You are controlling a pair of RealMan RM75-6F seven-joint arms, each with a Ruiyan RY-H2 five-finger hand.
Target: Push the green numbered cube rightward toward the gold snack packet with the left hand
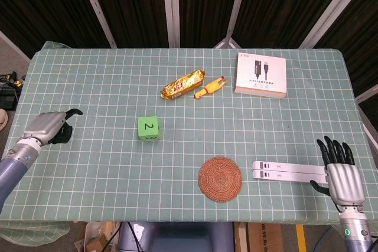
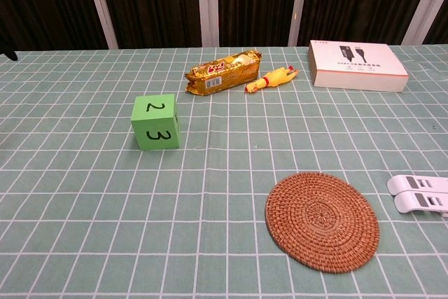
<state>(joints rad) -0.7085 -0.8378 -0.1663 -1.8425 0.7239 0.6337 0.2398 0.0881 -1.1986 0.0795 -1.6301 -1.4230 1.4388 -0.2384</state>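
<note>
The green numbered cube stands left of the table's middle, showing 2 on top and 3 on its front. The gold snack packet lies farther back and to the right of it. My left hand hovers over the table's left part, well left of the cube and apart from it, back of the hand up, fingers bent down and apart, holding nothing. My right hand is at the front right edge, fingers spread upward, empty. The chest view shows neither hand clearly.
A yellow rubber chicken toy lies just right of the packet. A white box sits at the back right. A round woven coaster and a white folded stand lie at the front.
</note>
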